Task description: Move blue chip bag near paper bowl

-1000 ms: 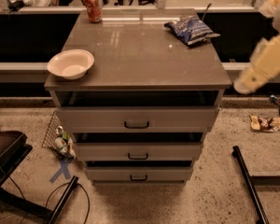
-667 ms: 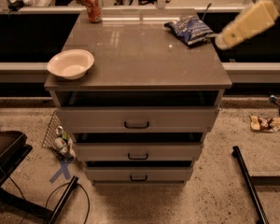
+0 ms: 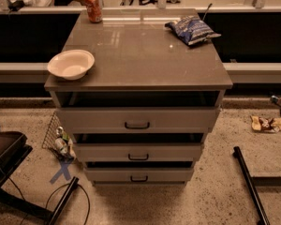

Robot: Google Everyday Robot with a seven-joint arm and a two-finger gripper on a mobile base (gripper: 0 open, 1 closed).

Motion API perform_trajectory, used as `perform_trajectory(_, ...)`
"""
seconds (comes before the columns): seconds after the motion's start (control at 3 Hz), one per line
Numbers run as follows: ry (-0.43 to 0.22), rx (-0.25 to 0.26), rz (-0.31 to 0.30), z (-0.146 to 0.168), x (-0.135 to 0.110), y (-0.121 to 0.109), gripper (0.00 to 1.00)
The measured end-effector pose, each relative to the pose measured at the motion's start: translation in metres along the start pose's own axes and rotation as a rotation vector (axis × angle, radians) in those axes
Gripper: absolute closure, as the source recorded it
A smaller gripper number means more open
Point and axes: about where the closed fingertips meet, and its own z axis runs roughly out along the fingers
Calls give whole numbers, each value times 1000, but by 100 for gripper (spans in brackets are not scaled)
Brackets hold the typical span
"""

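A grey-brown counter [image 3: 131, 55] tops a cabinet of three partly open drawers [image 3: 178, 118] on a speckled floor [image 3: 210, 200], with a blue tape cross [image 3: 61, 171] and wire basket [image 3: 51, 131] below its left edge and a black bar [image 3: 250, 184] lying at right.

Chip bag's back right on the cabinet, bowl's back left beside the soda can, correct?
No. The paper bowl sits front left, apart from the soda can; the blue chip bag is back right, per the camera view. The gripper is out of view.
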Motion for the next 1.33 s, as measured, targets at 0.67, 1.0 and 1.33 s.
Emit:
perform_trajectory(0.67,-53,49,63,4,-12,-13,0)
perform_trajectory(1.0,-64,2,68,47,1,4,0)
perform_trajectory(1.33,-51,-45,50,87,20,14,0)
